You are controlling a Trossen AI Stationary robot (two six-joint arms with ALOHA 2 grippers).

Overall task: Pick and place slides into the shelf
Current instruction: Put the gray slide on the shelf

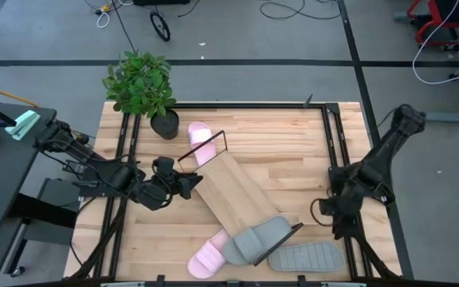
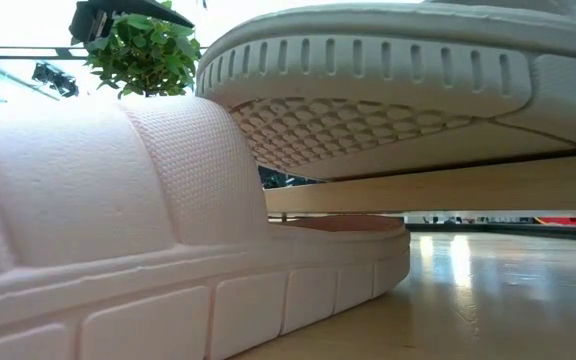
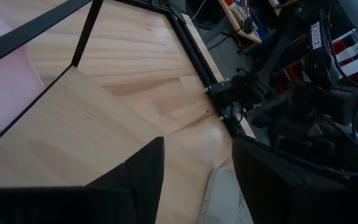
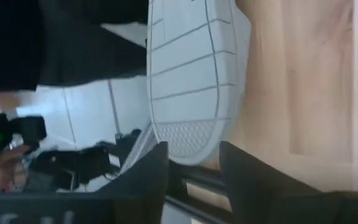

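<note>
While the wooden table (image 1: 293, 139) fills the overhead view, the shelf (image 1: 231, 191) lies diagonally across its middle, one wire end frame up by a pale pink slide (image 1: 202, 143) and the other end down near the table's front edge. Over on the left side, the left arm reaches in high and its left gripper (image 1: 188, 184) hovers well above the shelf's long edge, fingers (image 3: 138, 180) spread with open space between them, nothing pinched. On the right, the right arm hangs by the table's right rail, and the right gripper (image 1: 323, 210) hovers just above a grey slide (image 1: 307, 257) lying sole-up by the front edge; its fingers (image 4: 145, 180) stand apart, the ribbed sole's toe end showing beyond the gap, and no grip on it can be made out. Another grey slide (image 1: 260, 237) rests on the shelf's lower end, partly overhanging a second pale pink slide (image 1: 210, 255) on the tabletop. Up at the back left corner stands a potted plant (image 1: 142, 88), green and bushy, just beside the shelf's upper frame.
</note>
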